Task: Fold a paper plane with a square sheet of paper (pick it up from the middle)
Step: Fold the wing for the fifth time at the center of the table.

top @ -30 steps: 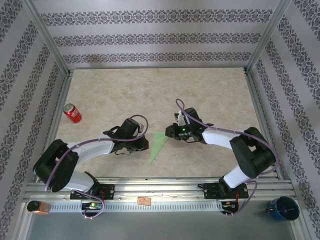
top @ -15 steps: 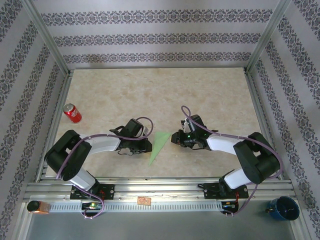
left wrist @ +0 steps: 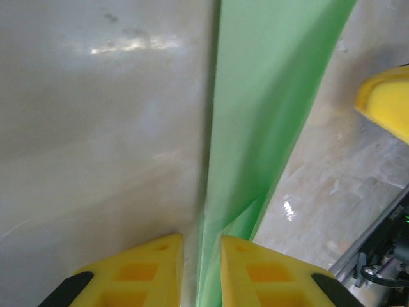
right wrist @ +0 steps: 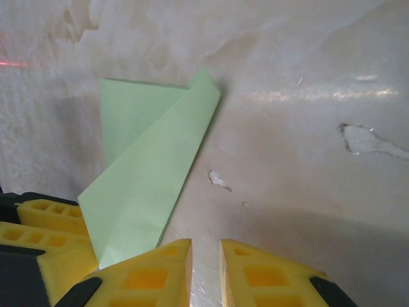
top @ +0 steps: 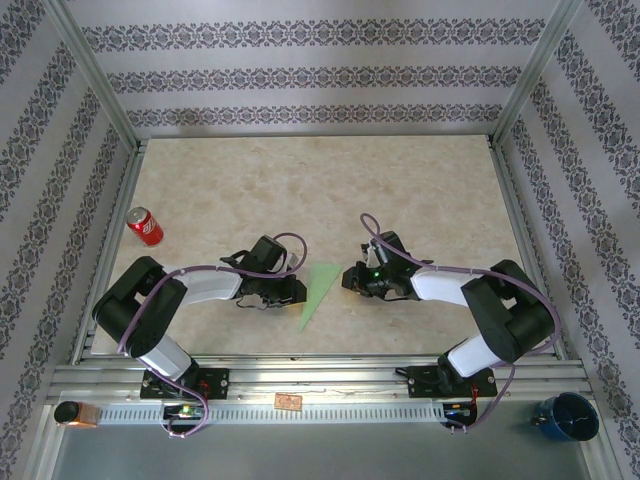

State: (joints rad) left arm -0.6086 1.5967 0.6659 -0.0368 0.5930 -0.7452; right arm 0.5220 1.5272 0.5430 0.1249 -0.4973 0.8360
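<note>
**Fingers flank the folded green dart**

From above, both fingers sit low beside the paper plane [top: 318,292] on the surface [top: 420,190].

Left wrist: fingers [left wrist: 201,272] slightly parted, straddling its edge; grip uncertain.

Right wrist: fingers [right wrist: 206,272] nearly closed, empty.

Likely creasing; next, press the fold flat.

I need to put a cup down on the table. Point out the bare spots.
The whole far half of the table is bare, from the red can across to the right rail. It is crowded near the front: the left gripper and right gripper flank the green paper.
</note>
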